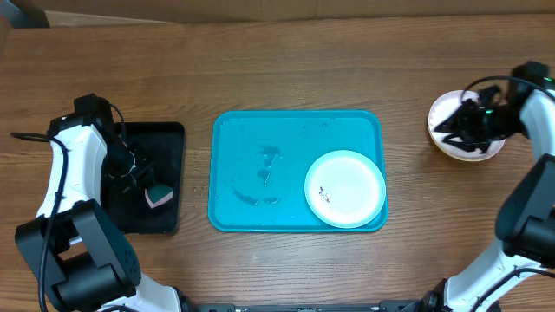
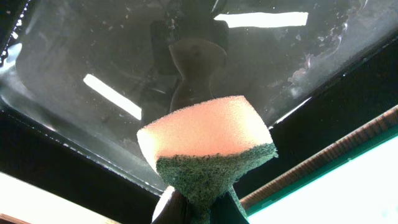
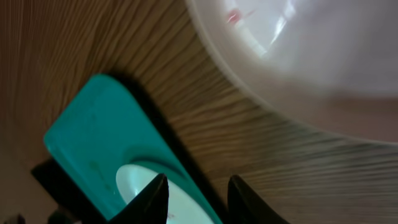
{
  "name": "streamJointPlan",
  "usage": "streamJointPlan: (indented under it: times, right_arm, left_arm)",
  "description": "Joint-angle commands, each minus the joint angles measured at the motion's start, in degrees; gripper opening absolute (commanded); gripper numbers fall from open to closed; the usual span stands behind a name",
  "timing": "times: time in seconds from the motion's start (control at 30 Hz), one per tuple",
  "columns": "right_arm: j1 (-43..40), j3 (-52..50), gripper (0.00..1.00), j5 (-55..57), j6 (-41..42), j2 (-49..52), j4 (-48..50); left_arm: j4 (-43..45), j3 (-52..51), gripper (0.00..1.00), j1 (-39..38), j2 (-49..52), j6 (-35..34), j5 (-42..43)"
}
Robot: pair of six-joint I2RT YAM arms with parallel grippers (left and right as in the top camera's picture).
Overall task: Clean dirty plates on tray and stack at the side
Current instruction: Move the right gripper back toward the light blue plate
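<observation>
A pale mint plate (image 1: 345, 188) lies in the right part of the turquoise tray (image 1: 251, 130), with small dark specks on it. In the right wrist view the same plate (image 3: 134, 183) and the tray (image 3: 87, 143) lie behind my fingertips. A white plate (image 1: 451, 146) sits on the table at the far right and shows a red smear on it in the right wrist view (image 3: 311, 50). My right gripper (image 1: 464, 128) (image 3: 199, 186) hovers over the white plate, open and empty. My left gripper (image 1: 143, 186) (image 2: 199, 208) is shut on a pink and green sponge (image 1: 159, 197) (image 2: 208, 137).
A black rectangular tray (image 1: 160, 139) (image 2: 124, 56) lies left of the turquoise tray, under the sponge, and its surface looks wet. Water streaks (image 1: 267, 165) mark the left half of the turquoise tray. Bare wooden table lies between the tray and the white plate.
</observation>
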Motion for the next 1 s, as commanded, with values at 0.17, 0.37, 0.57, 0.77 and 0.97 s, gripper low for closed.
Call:
streamJointPlan:
  times: [0.17, 0.37, 0.57, 0.77, 0.97]
  right_arm:
    - [10.6, 0.0, 0.42, -8.5, -23.6, -6.6, -7.3]
    - [19.1, -2.3, 0.63, 4.0, -23.7, -6.6, -4.1]
    - [27.3, -8.8, 0.63, 13.7, -23.8, -6.6, 6.6]
    - [31.9, -10.6, 0.52, 22.7, -24.2, -6.5, 11.8]
    - [32.4, -12.0, 0.54, 24.9, -24.2, -6.4, 14.6]
  left_arm:
    - [0.3, -0.5, 0.04, 0.0, -0.6, 0.9, 0.4]
    - [0.5, -0.5, 0.04, 0.0, -0.6, 0.9, 0.4]
    - [0.4, -0.5, 0.04, 0.0, -0.6, 0.9, 0.4]
    - [0.4, -0.5, 0.04, 0.0, -0.6, 0.9, 0.4]
    - [0.4, -0.5, 0.04, 0.0, -0.6, 0.9, 1.4]
